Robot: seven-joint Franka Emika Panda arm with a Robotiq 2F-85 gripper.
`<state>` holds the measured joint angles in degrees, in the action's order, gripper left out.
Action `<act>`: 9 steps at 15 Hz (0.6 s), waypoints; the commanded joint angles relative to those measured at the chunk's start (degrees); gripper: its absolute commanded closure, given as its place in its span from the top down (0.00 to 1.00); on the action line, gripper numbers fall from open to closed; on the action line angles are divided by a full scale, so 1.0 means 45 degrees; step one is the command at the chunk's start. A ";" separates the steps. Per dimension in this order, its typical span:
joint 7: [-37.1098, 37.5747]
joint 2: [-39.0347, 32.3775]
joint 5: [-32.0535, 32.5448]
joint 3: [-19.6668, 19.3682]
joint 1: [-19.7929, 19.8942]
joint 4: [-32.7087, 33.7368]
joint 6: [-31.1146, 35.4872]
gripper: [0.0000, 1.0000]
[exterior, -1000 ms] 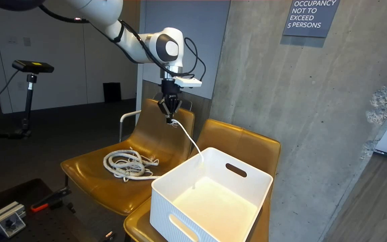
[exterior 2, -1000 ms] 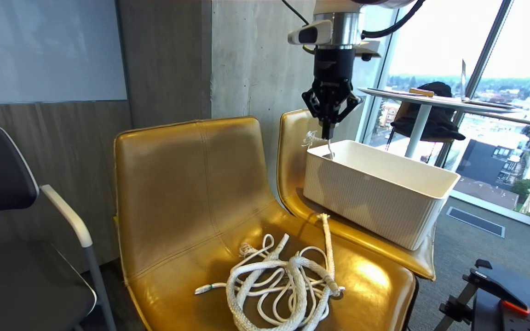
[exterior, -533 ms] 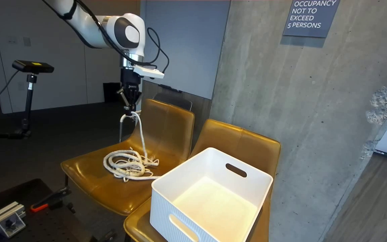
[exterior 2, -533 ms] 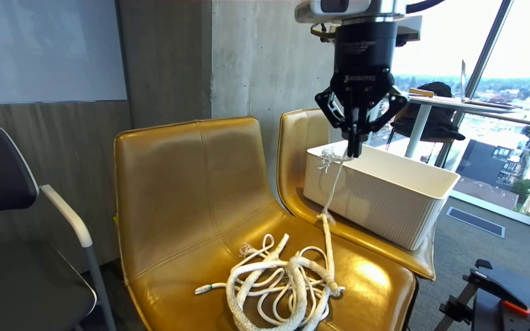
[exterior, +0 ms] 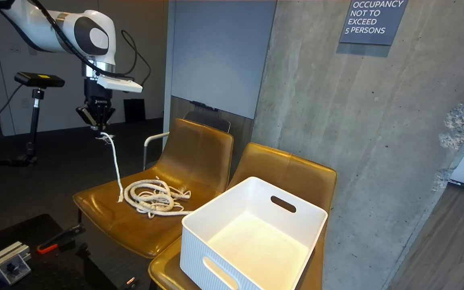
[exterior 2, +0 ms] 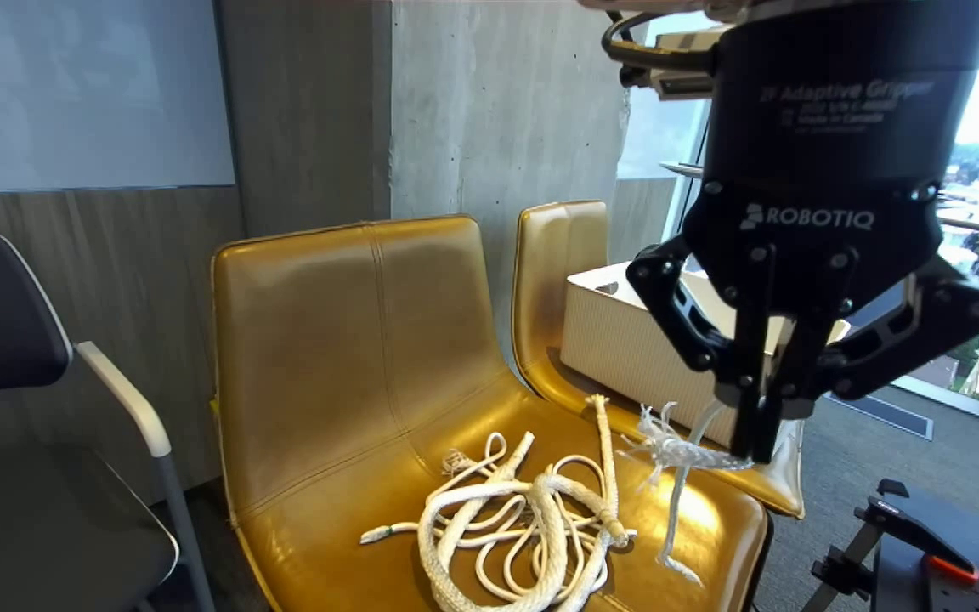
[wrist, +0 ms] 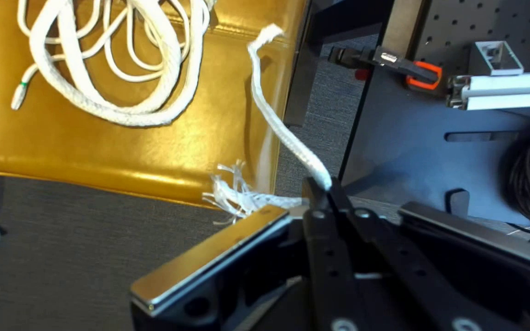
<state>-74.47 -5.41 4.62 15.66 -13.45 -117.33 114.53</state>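
While a black camera (exterior: pixel 39 79) stands at the left of an exterior view, the gripper (exterior: pixel 98 134) to its right is clamped on a short white rope (exterior: pixel 116 165), its frayed end poking out. The rope hangs over a tan chair (exterior: pixel 193 153); I cannot tell whether its lower tip touches the seat (exterior: pixel 107 219). On that seat lies a heap of white rope (exterior: pixel 159 197). Further right, a white bin (exterior: pixel 252 233) rests on a second tan chair (exterior: pixel 292 173), before a concrete wall (exterior: pixel 377 141).
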 commanded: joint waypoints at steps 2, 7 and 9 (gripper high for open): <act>0.0258 -0.0572 0.0332 -0.0213 0.0098 -0.0268 0.1820 0.01; -0.0038 -0.1148 0.0247 -0.0879 0.0946 -0.0561 0.3020 0.01; -0.0105 -0.1482 0.0170 -0.0990 0.1194 -0.0288 0.3158 0.01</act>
<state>-74.14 -10.65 5.49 11.94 -9.35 -119.43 126.62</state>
